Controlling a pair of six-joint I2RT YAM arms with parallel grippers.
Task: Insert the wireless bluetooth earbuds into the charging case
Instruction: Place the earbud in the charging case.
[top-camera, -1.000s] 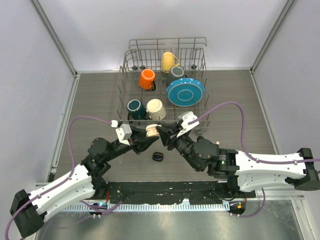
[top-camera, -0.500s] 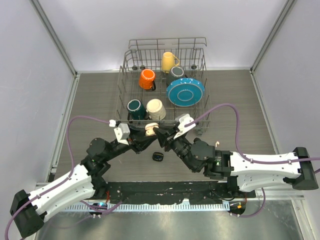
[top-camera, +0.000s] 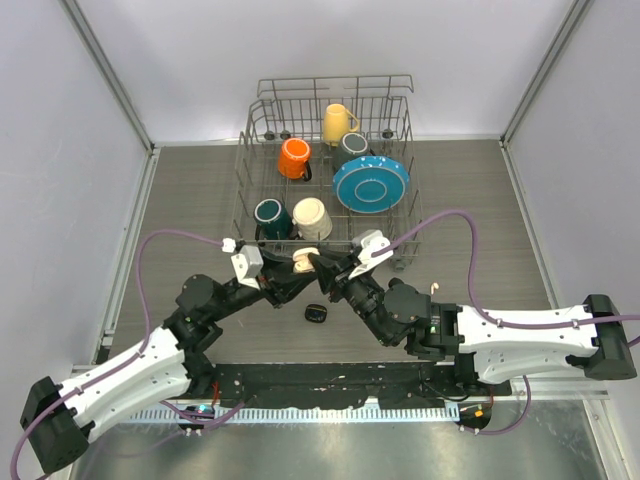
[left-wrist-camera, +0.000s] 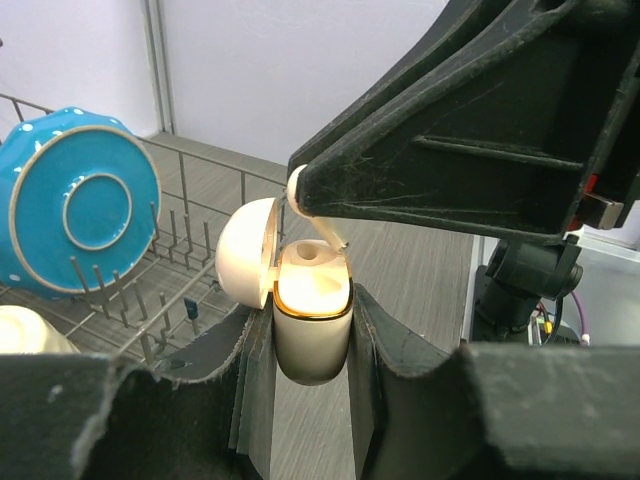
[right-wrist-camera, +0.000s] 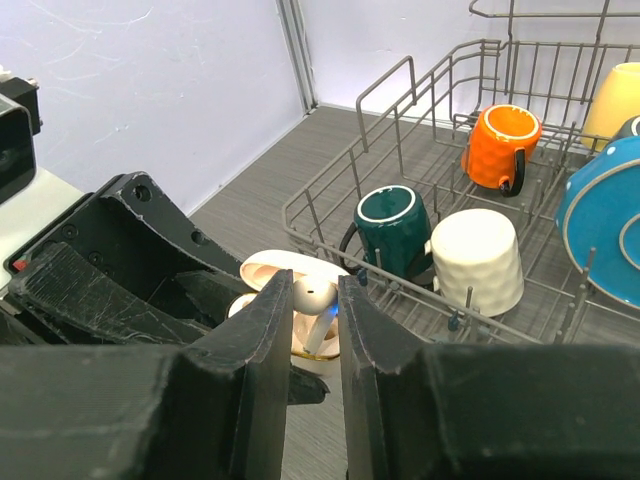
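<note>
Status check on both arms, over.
Left gripper shut on open white case. Right gripper shut on white earbud, stem at case mouth, not seated. Dish rack close behind, path clear.

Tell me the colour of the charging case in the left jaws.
Cream charging case, gold rim; best in left wrist view.

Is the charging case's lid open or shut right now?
Open: the lid is swung back beside the charging case, its cavity exposed.

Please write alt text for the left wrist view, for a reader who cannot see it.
The left gripper clamps an open cream charging case upright; the right gripper holds a white earbud at its opening. A blue plate stands in a wire rack at left.
</note>
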